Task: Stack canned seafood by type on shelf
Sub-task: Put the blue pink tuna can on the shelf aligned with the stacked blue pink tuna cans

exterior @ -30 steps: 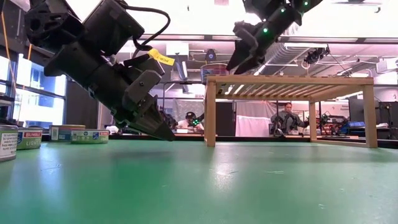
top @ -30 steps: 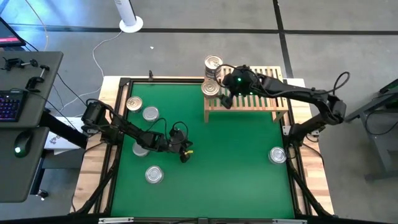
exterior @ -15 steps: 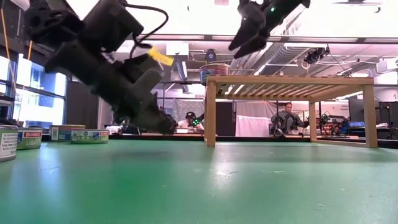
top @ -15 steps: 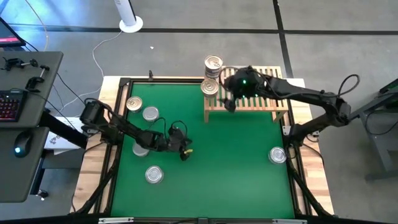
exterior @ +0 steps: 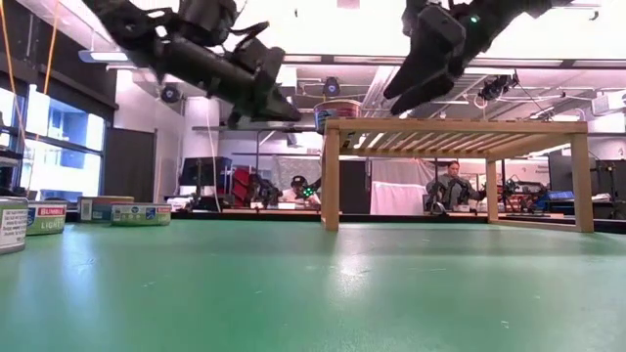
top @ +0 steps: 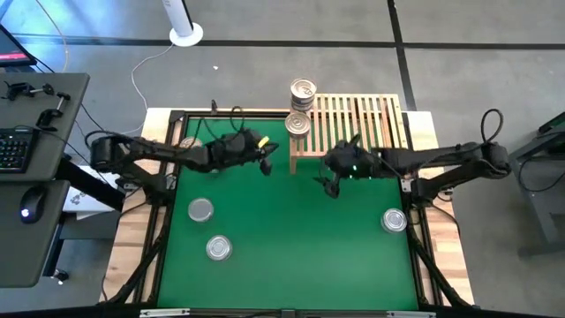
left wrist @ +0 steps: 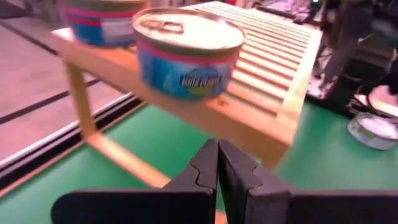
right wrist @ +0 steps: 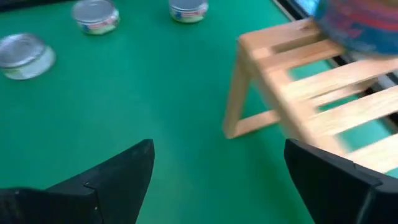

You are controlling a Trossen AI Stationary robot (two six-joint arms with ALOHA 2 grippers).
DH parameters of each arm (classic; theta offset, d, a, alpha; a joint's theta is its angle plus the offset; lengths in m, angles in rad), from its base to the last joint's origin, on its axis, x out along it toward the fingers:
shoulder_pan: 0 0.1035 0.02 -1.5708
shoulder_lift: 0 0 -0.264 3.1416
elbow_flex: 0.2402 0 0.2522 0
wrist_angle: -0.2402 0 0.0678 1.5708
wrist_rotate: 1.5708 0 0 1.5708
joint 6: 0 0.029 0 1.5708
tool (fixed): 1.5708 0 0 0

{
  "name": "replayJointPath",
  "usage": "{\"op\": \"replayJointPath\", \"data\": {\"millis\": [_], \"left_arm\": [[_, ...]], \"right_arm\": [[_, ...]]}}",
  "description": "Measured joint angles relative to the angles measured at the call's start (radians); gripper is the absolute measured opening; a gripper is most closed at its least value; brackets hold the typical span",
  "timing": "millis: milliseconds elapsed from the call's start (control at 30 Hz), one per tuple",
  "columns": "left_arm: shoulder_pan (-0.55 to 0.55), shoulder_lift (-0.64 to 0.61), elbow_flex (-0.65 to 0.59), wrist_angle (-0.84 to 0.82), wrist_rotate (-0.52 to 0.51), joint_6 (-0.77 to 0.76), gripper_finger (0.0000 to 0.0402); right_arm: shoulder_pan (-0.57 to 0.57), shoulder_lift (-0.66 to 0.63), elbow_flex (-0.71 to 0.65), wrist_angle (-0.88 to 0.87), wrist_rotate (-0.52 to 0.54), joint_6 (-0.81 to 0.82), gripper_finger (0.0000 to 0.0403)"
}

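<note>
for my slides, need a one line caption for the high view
Several round metal tins sit on the slatted light-wood shelf; both tools hover over the green table.
</note>
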Motion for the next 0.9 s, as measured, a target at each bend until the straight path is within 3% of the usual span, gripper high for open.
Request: {"op": "replayJointPath", "data": {"millis": [233, 667, 900], "left_arm": [[0.034, 0.101, 0.123, -0.002, 0.022, 0.050, 0.0000], [0.058, 0.265, 0.308, -0.003, 0.043, 0.093, 0.0000], [0.060, 0.267, 0.323, -0.032, 0.042, 0.095, 0.0000]], "right_arm": [[0.081, -0.009, -0.122, 0.168, 0.037, 0.068, 0.0353], [0.102, -0.009, -0.132, 0.172, 0.052, 0.068, 0.0353], [0.104, -0.009, -0.132, 0.170, 0.047, 0.068, 0.0353]]}}
